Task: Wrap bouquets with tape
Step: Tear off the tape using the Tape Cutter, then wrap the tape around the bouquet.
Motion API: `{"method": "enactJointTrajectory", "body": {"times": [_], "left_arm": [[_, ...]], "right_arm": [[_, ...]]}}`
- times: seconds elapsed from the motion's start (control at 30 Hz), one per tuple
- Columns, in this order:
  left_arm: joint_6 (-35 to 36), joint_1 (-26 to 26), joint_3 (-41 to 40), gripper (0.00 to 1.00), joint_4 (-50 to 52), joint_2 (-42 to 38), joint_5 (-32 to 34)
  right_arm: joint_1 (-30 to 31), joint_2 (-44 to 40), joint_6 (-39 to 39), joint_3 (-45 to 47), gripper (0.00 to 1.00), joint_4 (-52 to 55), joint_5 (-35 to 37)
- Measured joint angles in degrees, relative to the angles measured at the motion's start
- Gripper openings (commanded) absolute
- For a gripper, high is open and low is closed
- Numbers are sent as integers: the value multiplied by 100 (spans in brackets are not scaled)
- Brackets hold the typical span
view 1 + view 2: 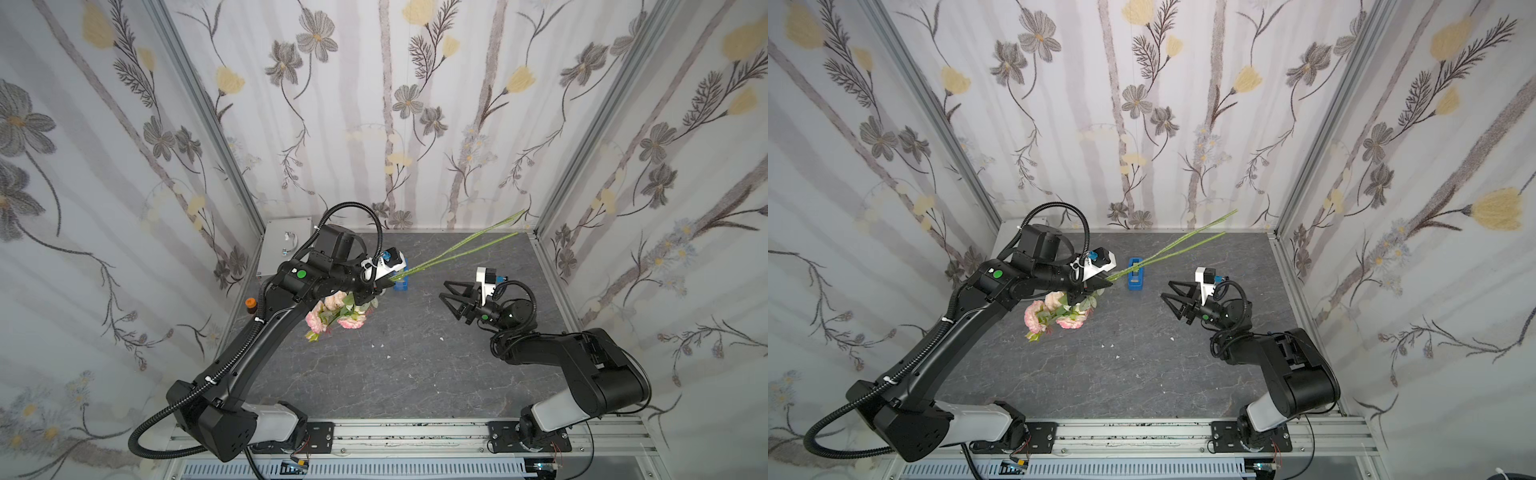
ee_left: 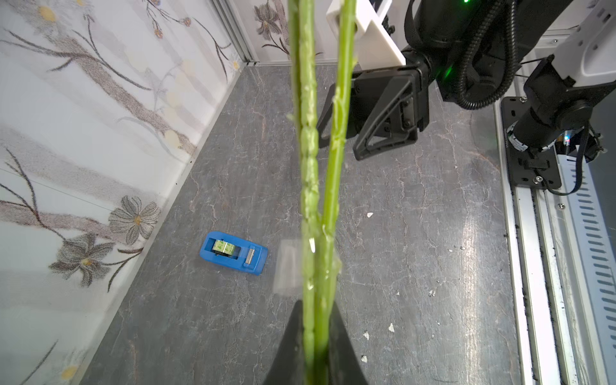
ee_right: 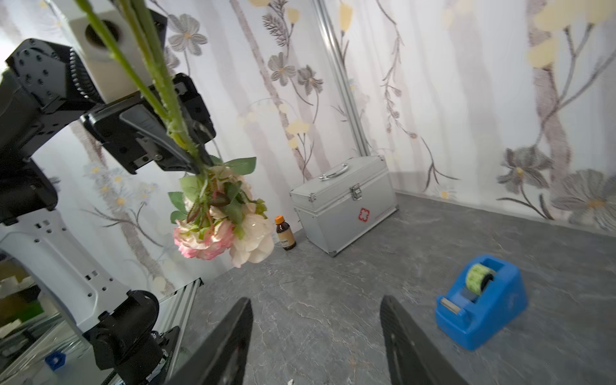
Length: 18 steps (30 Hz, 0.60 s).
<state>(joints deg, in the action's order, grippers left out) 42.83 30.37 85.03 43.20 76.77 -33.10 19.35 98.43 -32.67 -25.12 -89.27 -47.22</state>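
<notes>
Left of centre in both top views, the bouquet point(image 1: 336, 313) is gripped by the left claw point(image 1: 386, 284), whose jaws are closed tight on the green stems point(image 1: 469, 241) just past the leaves. The pink and peach blooms are hung toward the lower left of that claw, clear of the grey tabletop point(image 1: 395, 374). The long stems are slanted toward the upper right of the frame and are parted into two strands near the back wall. In the left wrist view a blurred translucent flap point(image 2: 286, 263) is seen against the stems close to the claw; what it is cannot be told.

Just right of the left claw in a top view, the blue tape dispenser point(image 1: 1136, 276) is stood on the tabletop, and the stems are crossed over it. The pale-green tape roll point(image 3: 478, 278) is seated in its well.

Right of centre, the right claw point(image 1: 443, 289) is held over the tabletop with its jaws spread apart and nothing between them. It is pointed toward the dispenser and kept apart from it.

At the tabletop's left edge, a silver first-aid case point(image 1: 286, 245) is partly hidden by the left arm. A brown bottle point(image 1: 249, 305) with an orange cap is set beside the case. Small white scraps point(image 1: 378, 345) are scattered on the tabletop.
</notes>
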Motion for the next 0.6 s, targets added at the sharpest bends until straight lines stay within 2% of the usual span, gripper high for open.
{"method": "enactJointTrajectory", "body": {"times": [0.17,0.33,0.6], "left_arm": [[-81,0,57,0,-13,44,7],[-83,0,63,0,-11,48,24],[-85,0,149,0,-9,166,162]], "right_arm": [[623,374,479,-1034,64,-85,87],[938,798,693,-1814,64,256,81],[1174,1038,739,-2039,59,494,-96]]}}
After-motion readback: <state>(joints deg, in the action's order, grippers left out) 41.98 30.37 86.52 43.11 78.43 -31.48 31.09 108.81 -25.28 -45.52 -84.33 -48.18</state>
